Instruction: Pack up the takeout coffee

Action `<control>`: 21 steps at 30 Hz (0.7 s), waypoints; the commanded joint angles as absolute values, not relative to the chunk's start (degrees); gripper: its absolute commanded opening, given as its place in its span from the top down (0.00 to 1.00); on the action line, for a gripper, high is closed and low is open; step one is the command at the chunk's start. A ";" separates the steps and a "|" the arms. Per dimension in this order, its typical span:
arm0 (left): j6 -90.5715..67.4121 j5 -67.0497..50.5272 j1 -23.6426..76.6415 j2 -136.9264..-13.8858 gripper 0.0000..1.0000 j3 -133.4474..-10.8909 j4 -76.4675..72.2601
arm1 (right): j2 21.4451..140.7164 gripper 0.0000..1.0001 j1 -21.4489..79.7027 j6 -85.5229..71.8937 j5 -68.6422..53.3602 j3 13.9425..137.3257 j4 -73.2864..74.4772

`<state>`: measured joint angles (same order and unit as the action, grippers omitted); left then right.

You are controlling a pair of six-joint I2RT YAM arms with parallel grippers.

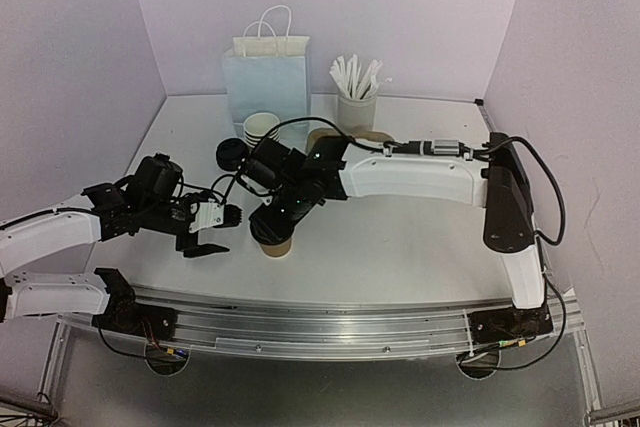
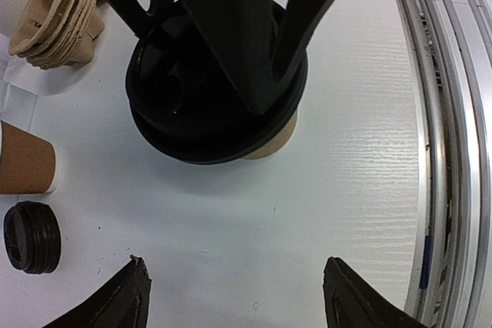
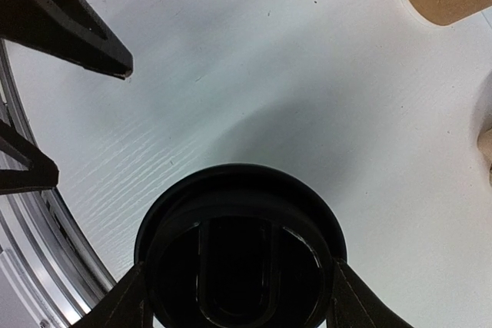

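A brown kraft cup point(image 1: 277, 245) stands on the white table in front of the arms. A round black lid point(image 2: 207, 113) sits on top of it, and the cup's side point(image 2: 278, 137) shows below the lid. My right gripper point(image 1: 274, 215) comes down from above and is shut on this lid point(image 3: 240, 259), one finger on each side of its rim. My left gripper point(image 1: 216, 231) is open and empty just left of the cup, and its fingertips point(image 2: 131, 289) are apart from the cup.
A stack of kraft cups point(image 1: 262, 129) and a stack of black lids point(image 1: 231, 155) stand behind. A pale blue bag point(image 1: 267, 82) and a white holder of sticks point(image 1: 356, 97) stand at the back. Brown cup sleeves point(image 2: 58, 13) lie nearby. A metal rail point(image 2: 450, 113) runs along the near edge.
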<state>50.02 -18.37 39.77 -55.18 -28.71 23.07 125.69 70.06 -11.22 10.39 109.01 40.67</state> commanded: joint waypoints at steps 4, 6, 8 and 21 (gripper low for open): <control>58.92 -18.29 39.64 -55.04 0.23 -28.11 22.64 | 124.35 0.58 70.63 -12.33 9.91 111.32 42.40; 60.20 -18.20 39.64 -54.70 0.23 -27.68 22.71 | 123.53 0.60 70.34 -12.83 9.95 111.19 42.41; 59.89 -18.02 39.63 -54.49 0.23 -27.63 22.54 | 122.77 0.62 70.14 -13.09 10.23 111.18 42.36; 64.78 -18.74 39.62 -47.90 0.18 -24.86 21.51 | 118.59 0.66 68.68 -13.63 12.08 105.88 42.36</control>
<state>60.75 -17.80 39.77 -50.64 -26.39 22.48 122.42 69.26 -12.97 10.85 106.81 41.88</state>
